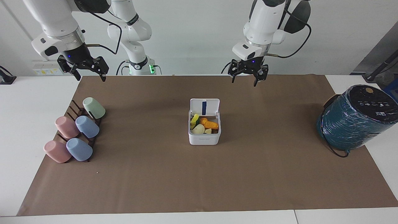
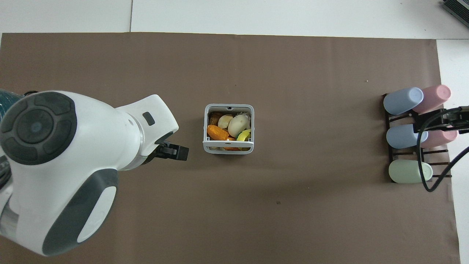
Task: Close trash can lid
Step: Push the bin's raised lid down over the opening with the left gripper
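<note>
The small white trash can (image 1: pixel 204 139) stands in the middle of the brown mat and holds orange, yellow and pale food scraps. It also shows in the overhead view (image 2: pixel 228 107). Its lid (image 1: pixel 204 107) stands upright on the side nearer to the robots, blue strip facing out. From overhead the lid (image 2: pixel 228 147) shows only edge-on. My left gripper (image 1: pixel 244 82) is open and empty, up in the air over the mat, apart from the can toward the left arm's end; it also shows in the overhead view (image 2: pixel 178 152). My right gripper (image 1: pixel 90 78) is open and waits in the air at the right arm's end.
A large teal wrapped cylinder (image 1: pixel 354 123) with a black top lies at the left arm's end. A dark rack (image 1: pixel 81 112) with several pastel cups (image 1: pixel 87 126) sits at the right arm's end; the cups (image 2: pixel 403 101) also show from overhead. The brown mat (image 1: pixel 199 180) covers the table.
</note>
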